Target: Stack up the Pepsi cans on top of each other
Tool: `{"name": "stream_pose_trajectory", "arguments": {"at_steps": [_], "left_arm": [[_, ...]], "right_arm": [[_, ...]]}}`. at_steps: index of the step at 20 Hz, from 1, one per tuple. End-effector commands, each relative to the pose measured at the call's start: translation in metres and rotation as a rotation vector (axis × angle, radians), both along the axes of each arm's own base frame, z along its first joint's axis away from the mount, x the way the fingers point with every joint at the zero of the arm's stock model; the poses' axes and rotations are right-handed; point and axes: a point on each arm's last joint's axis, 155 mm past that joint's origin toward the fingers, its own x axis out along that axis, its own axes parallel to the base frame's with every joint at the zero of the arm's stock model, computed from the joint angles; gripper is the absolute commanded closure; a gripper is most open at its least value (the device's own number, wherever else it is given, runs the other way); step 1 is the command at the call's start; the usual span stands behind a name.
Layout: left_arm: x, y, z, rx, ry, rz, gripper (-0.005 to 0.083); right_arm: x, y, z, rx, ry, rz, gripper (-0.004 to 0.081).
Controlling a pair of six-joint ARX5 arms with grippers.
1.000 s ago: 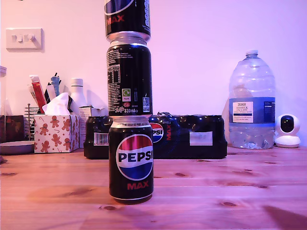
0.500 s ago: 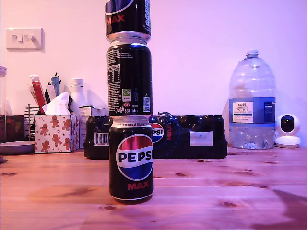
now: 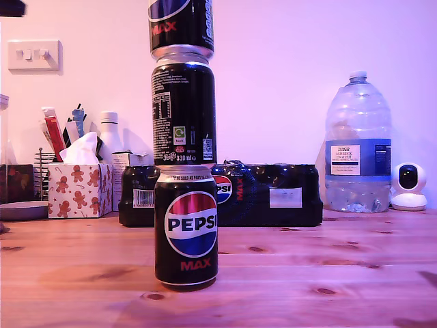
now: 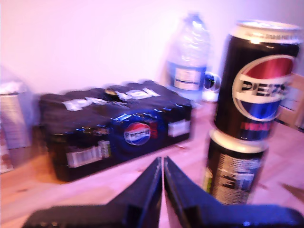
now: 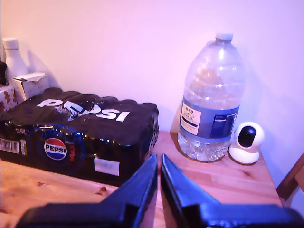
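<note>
1. Firstly, at the exterior view's left stands a white cardboard tissue box with gingerbread figures on the wooden table, and a white light switch is on the wall above it.
2. Next, left of centre in the exterior view, the three black aluminium Pepsi cans make one column: the bottom can stands upright on the table, the middle can sits on its rim, and the top can is cut by the picture edge.
3. Behind the column lies the dark plastic-wrapped multipack of cans, apart from it.
4. Further to the exterior view's right are a large clear plastic water bottle and a small white round camera.
5. My first end effector has its jaws closed together with nothing between them, near the upper cans. My second end effector is also closed and empty, facing the multipack and the bottle.
6. I judge the stacking as complete. The risk now is a fall: the column is tall and narrow, so a brush from my first end effector, or a shake of the table, could topple the cans.
</note>
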Motion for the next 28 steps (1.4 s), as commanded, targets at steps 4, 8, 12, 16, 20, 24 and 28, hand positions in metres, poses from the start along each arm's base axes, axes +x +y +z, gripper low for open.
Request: {"name": "stream_pose_trajectory", "arguments": {"at_steps": [4,8,12,16,20,24,28], "left_arm": [[0.000,0.012,-0.017,-0.012,-0.031,0.068,0.0797],[0.000,0.014,-0.039,-0.017,-0.026,0.079,0.0797],[0.001,0.014,-0.052,0.008,-0.026,0.080,0.0797],[-0.001,0.013,-0.053,0.017,-0.027,0.076,0.0797],[-0.004,0.014,-0.067,0.005,0.046,0.077,0.0797],[-0.008,0.015,-0.095,0.030,0.162,0.078,0.0797],[-0.016,0.016,-0.123,0.056,0.282,0.078,0.0797]], "right_arm": [[-0.009,0.003,-0.031,0.003,-0.032,0.014,0.0783],[-0.014,0.014,-0.054,0.032,-0.018,0.058,0.0783],[-0.016,0.027,-0.089,0.016,0.040,0.107,0.0783],[-0.021,0.030,-0.114,-0.001,0.068,0.115,0.0783],[-0.025,0.031,-0.124,0.048,0.122,0.114,0.0782],[-0.031,0.030,-0.149,0.041,0.225,0.109,0.0782],[-0.040,0.028,-0.176,0.033,0.337,0.105,0.0782]]}}
